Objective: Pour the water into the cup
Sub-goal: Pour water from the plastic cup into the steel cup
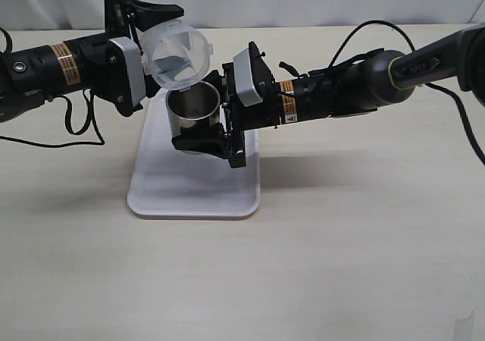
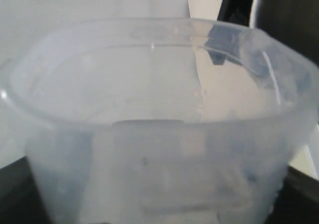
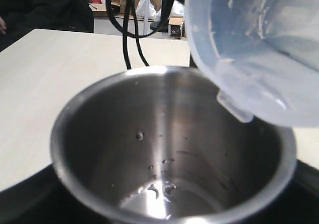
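My left gripper [image 1: 161, 49] is shut on a translucent plastic beaker [image 1: 176, 48], which is tipped with its mouth towards the right. The beaker's spout [image 3: 234, 107] hangs just over the rim of the shiny steel cup [image 1: 193, 104]. My right gripper [image 1: 206, 114] is shut on the cup and holds it upright above the tray. In the right wrist view the cup [image 3: 169, 149] has drops and a thin film of water [image 3: 159, 194] at its bottom. The beaker [image 2: 159, 134] fills the left wrist view between that gripper's fingers. No stream of water shows.
A white rectangular tray [image 1: 193, 197] lies on the beige table [image 1: 364, 242] under both grippers. Black cables [image 1: 76, 121] loop below the left arm, and others [image 3: 130, 30] hang beyond the cup.
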Robot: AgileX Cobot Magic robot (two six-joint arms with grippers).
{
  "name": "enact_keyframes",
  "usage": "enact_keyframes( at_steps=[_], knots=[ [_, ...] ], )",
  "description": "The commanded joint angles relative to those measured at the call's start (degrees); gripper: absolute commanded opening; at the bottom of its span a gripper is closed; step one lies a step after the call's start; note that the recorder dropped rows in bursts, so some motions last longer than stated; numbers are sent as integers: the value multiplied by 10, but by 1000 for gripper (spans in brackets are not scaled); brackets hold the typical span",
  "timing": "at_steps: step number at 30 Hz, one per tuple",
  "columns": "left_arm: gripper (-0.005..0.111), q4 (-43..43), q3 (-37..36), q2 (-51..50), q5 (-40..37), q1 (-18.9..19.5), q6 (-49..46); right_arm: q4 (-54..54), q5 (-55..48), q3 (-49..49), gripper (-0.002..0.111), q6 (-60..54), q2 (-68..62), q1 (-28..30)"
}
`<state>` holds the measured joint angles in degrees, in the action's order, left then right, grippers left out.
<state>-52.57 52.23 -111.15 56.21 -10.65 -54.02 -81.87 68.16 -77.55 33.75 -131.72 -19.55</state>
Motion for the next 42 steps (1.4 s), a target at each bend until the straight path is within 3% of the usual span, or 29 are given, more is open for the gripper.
enact_keyframes(
  at_steps=[1,11,32,42],
  knots=[
    [0,7,6,1,23,-1,-16,6,18,-4,4,-1,3,1],
    [0,6,6,1,28,-1,-21,13,17,-4,4,-1,3,1],
    [0,-9,6,1,28,-1,-136,14,5,-4,4,-1,3,1],
    [0,-9,6,1,73,-1,-170,14,5,-4,4,-1,3,1]
  ],
)
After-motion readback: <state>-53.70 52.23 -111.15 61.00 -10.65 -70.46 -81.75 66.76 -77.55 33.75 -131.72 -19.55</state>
